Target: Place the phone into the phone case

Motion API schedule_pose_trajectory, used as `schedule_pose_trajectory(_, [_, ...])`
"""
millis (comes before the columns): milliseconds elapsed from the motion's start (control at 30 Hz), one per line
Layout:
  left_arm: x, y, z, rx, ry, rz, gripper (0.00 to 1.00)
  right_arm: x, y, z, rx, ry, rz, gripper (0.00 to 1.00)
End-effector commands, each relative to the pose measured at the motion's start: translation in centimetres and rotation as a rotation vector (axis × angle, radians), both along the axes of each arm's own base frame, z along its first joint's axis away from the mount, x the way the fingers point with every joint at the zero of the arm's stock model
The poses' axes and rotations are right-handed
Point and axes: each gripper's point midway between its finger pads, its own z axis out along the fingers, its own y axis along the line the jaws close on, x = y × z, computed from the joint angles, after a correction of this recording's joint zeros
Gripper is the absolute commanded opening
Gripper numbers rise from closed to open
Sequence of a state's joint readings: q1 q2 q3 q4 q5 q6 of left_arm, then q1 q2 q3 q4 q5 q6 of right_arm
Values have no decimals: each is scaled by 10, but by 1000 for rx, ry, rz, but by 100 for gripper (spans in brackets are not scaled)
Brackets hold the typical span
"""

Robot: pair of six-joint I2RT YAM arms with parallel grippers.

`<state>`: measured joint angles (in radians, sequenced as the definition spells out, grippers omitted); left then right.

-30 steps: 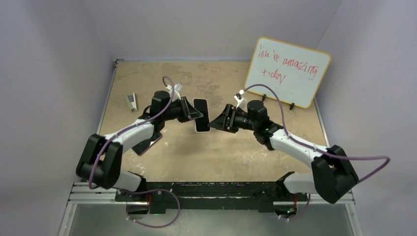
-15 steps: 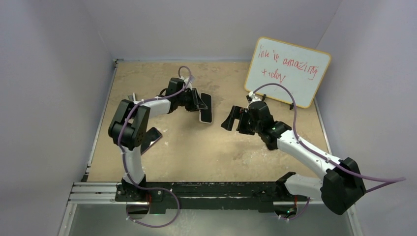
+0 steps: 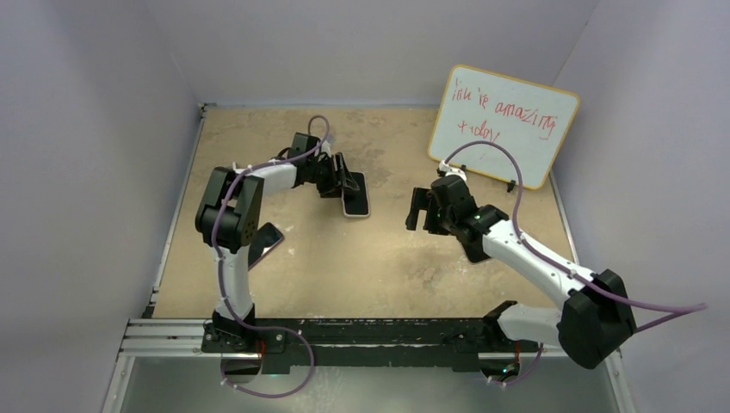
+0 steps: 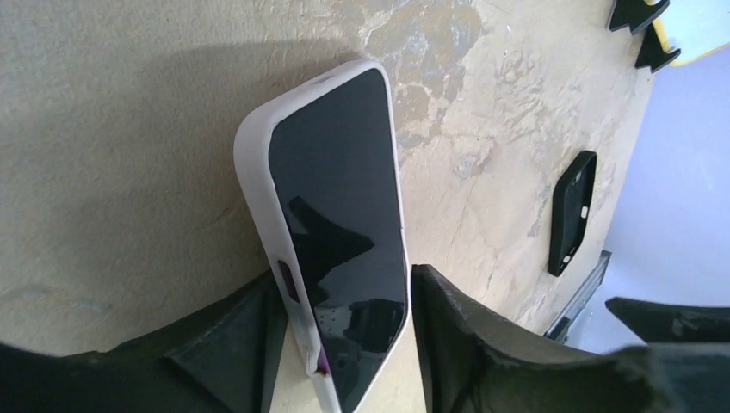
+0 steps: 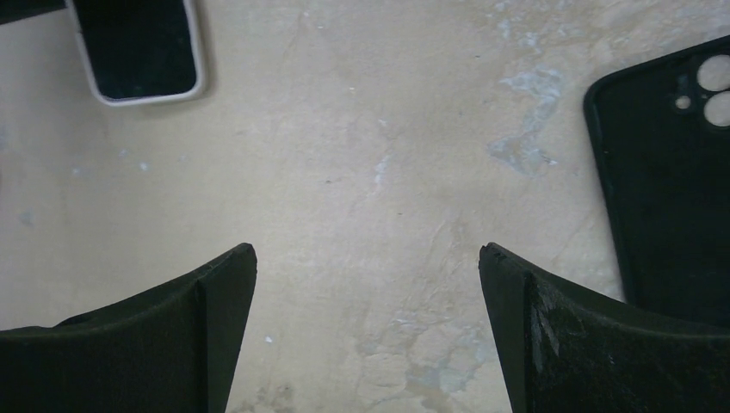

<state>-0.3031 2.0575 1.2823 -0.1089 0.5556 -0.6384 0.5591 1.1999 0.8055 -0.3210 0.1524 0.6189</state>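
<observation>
The phone (image 3: 355, 198), dark-screened and sitting in a white case, is at the back middle of the table. In the left wrist view the phone (image 4: 340, 232) lies flat on the table. My left gripper (image 4: 344, 344) is opening round its near end, with a thin gap at the right finger (image 4: 482, 344). My right gripper (image 3: 419, 211) is open and empty, to the right of the phone and apart from it. The right wrist view shows the phone's end (image 5: 138, 52) at top left.
A loose black phone case (image 3: 263, 243) lies on the table at the right, under the right arm; it also shows in both wrist views (image 4: 572, 215) (image 5: 671, 189). A whiteboard (image 3: 504, 125) with red writing stands at the back right.
My left gripper carried the phone from mid-air toward the back and lowered it to the table. My right gripper let go of the phone and drew back to the right, open.
</observation>
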Motion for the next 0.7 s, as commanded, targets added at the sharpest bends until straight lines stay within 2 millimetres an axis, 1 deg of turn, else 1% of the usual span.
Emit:
schedule_pose_trajectory(0, [-3, 30, 2, 137, 9, 20, 62, 10, -27, -5, -167, 12, -37, 99])
schedule_pose_trajectory(67, [-8, 33, 10, 152, 14, 0, 80, 12, -31, -10, -190, 14, -46, 99])
schedule_pose_trajectory(133, [-14, 37, 19, 174, 19, -6, 86, 13, -34, -17, -197, 22, -58, 98])
schedule_pose_trajectory(267, [-28, 52, 36, 245, 11, -9, 90, 17, -47, -28, -230, 53, -92, 96])
schedule_pose_trajectory(333, [-41, 60, 44, 282, 4, -25, 92, 22, -57, -33, -261, 72, -119, 93])
schedule_pose_trajectory(400, [-54, 65, 59, 299, -40, -45, 93, 26, -67, -39, -290, 88, -134, 91])
schedule_pose_trajectory(433, [-61, 67, 59, 310, -45, -58, 93, 28, -71, -42, -295, 97, -144, 89])
schedule_pose_trajectory(467, [-70, 69, 67, 318, -66, -68, 93, 29, -75, -45, -306, 106, -147, 87])
schedule_pose_trajectory(567, [-92, 80, 74, 367, -96, -87, 94, 33, -85, -52, -318, 131, -161, 84])
schedule_pose_trajectory(600, [-100, 85, 72, 385, -96, -88, 94, 33, -86, -54, -311, 139, -160, 82])
schedule_pose_trajectory(667, [-109, 93, 74, 410, -111, -81, 94, 36, -89, -57, -305, 144, -161, 78])
